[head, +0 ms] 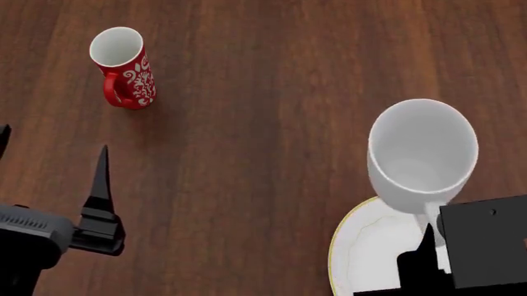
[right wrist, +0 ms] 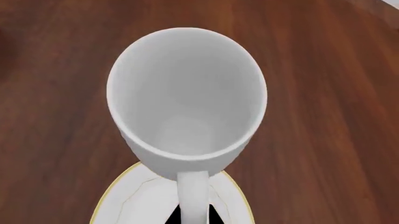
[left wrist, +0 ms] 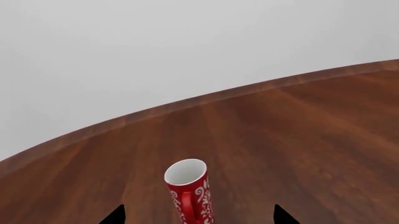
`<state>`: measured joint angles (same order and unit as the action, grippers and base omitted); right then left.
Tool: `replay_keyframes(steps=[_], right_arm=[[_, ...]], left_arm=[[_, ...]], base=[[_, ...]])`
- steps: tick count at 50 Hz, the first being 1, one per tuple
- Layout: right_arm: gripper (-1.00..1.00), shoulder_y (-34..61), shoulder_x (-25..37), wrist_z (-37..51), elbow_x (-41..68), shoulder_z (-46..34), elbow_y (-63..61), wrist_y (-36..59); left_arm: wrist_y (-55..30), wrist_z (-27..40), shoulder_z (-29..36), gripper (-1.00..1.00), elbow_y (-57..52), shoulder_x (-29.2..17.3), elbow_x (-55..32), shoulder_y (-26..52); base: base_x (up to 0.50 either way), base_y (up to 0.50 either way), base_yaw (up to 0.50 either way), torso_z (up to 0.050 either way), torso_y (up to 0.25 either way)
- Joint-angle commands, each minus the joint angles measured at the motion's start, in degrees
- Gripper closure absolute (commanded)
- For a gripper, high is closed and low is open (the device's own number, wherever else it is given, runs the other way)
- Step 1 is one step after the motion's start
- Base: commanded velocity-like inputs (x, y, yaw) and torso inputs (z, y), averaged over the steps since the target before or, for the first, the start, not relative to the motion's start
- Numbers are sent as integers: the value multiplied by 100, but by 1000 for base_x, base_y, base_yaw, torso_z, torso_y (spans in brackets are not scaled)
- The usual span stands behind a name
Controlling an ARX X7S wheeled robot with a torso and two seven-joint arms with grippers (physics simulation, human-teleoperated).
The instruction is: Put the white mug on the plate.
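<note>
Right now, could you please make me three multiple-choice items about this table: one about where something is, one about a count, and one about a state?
1. Where is the white mug?
A. over the far edge of the plate
B. beside the red mug
C. on the floor

2. How many mugs are there?
A. one
B. two
C. three

3. How does the red mug stand?
A. on its side
B. upside down
C. upright, mouth up

Answers:
1 A: both the head and right wrist views show the gold-rimmed plate under it.
2 B: one white, one red.
3 C: its open mouth faces up in the head view.
</note>
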<state>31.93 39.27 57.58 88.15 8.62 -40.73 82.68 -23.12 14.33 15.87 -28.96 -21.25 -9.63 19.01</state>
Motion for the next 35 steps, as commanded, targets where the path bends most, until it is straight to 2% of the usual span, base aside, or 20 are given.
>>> replay_keyframes(steps=[1,10,20,28,35], right_arm=[[100,-978,301,151,400,773,-551,-307],[100,-1943,237,-837,-494,1348,-778,-537],[100,-2700,194,-1813,-1516,1428,-916,-997],[100,-3132,143,-2135,-1898,1437,-961,-1242],[100,-3129,90,-2189,-2074,1213,-889,-1296]], left_arm=[[-47,5,77,-100,8,19,10,76],[-77,7,141,-100,-4,27,14,102],[-142,-14,280,-100,18,80,29,215],[-120,19,298,-100,0,85,31,178],[-147,41,283,-100,-60,58,14,147]], base=[[0,0,0,0,0],[0,0,0,0,2],[0,0,0,0,0],[0,0,0,0,0],[0,0,0,0,0]])
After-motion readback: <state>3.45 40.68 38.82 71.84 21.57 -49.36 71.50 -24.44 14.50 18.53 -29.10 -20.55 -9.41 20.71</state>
